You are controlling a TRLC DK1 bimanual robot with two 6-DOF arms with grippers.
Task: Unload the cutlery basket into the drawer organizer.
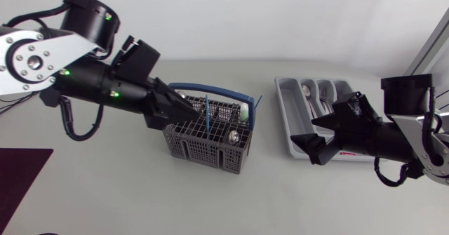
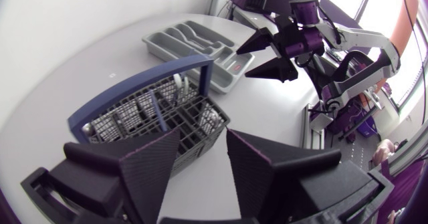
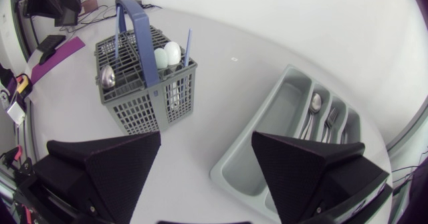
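Here we are over the desk, and my left gripper (image 1: 184, 109) hangs at the left end of the cutlery basket (image 1: 207, 149), just above its rim. Its two wedge fingers stand well apart with nothing between them, and the left wrist view confirms it: a wide gap, bare desk and the basket's corner below. The basket sits about mid-desk, upright, with its blue handle (image 1: 210, 89) arched over the top. Inside it I can see a thin blue stick (image 1: 208, 119) standing up near the centre. Two pale rounded handle ends (image 3: 167, 53) sit side by side in a compartment beside the stick, and a metal spoon (image 3: 107, 75) has its bowl up at the same end of the basket, in front of them. Over to the right, towards the desk's far edge, lies the grey drawer organizer (image 1: 286, 103), well apart from the basket. Its long slots already hold silver pieces, a spoon (image 3: 314, 103) and a fork (image 3: 331, 120) among them, and the slot nearest the basket shows bare. My right gripper (image 1: 309, 140) hovers at the organizer's near corner on the basket side. Its fingers are spread wide too, gripping nothing, with one over the tray's edge and the other over open desk. A dark purple mat (image 1: 21, 179) lies at the desk's left edge, by the near corner.
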